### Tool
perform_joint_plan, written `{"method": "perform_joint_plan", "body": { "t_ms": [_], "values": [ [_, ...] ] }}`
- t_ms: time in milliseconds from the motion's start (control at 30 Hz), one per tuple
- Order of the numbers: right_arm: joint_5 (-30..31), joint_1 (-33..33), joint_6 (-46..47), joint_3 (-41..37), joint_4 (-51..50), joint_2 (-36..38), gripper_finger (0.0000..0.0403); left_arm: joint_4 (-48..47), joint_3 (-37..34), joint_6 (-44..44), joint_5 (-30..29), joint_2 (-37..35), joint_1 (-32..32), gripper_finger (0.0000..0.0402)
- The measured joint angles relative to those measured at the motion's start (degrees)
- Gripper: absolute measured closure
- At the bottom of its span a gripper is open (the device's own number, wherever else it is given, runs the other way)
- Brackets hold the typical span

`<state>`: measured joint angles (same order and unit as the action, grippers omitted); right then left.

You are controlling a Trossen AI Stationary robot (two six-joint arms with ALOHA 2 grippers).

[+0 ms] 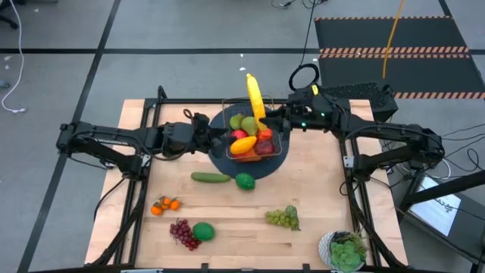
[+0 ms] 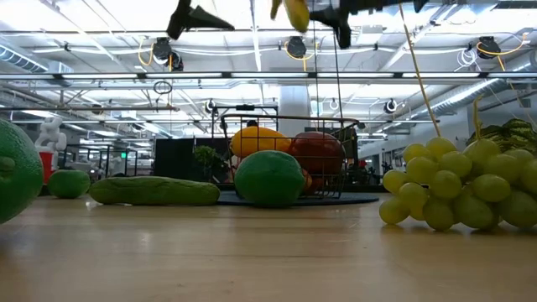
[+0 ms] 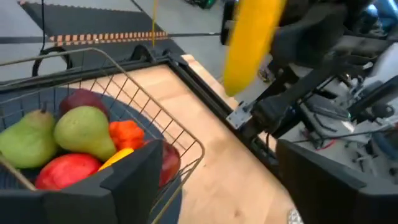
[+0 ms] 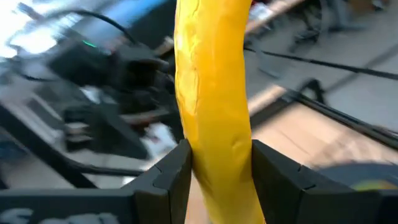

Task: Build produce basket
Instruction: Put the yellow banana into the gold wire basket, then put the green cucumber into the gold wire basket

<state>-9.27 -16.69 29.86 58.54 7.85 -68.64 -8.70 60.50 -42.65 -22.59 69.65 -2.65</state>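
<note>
Here the right gripper (image 4: pixel 219 171) pinches the banana (image 1: pixel 255 97) between both fingers, above the basket (image 1: pixel 279 142). In the high view the banana's long axis runs from the basket's middle toward the table's far edge. The left gripper (image 1: pixel 212 130), fingers spread, sits at the basket's left rim. The basket rests on a round dark mat (image 1: pixel 223 161) and holds pears, a mango and red fruit. On the wooden table (image 1: pixel 318 189) lie a cucumber (image 1: pixel 210 177), lime (image 1: pixel 244 181) and green grapes (image 1: pixel 282 218). A room with ceiling lights lies behind.
</note>
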Motion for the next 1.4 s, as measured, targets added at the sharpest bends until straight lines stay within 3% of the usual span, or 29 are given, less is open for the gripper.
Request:
{"method": "perform_joint_plan", "body": {
  "t_ms": [300,600,900,1133,1400],
  "values": [
    [0.24,-5.83,-8.52,-0.02,-13.08,-6.05,0.0262,0.53,0.12,-5.98,0.03,-0.14,-0.64,0.0142],
    [-0.85,-6.73,-9.29,-0.06,-10.45,-15.94,0.0262,1.11,0.12,-7.69,0.04,-0.14,-0.64,0.0166],
    [-2.83,-6.71,-6.73,-0.04,-9.78,-19.37,0.0256,2.35,0.12,-9.87,0.1,-0.14,-0.66,0.0167],
    [-2.82,-6.69,-6.56,-0.04,-9.81,-19.39,0.0199,1.23,0.12,-8.94,0.59,-0.14,-1.36,0.0167],
    [-2.98,-6.79,-1.48,-0.04,-9.92,-17.12,0.0131,-4.04,0.09,-9.38,6.81,-2.55,-1.25,0.0167]
  ]
}}
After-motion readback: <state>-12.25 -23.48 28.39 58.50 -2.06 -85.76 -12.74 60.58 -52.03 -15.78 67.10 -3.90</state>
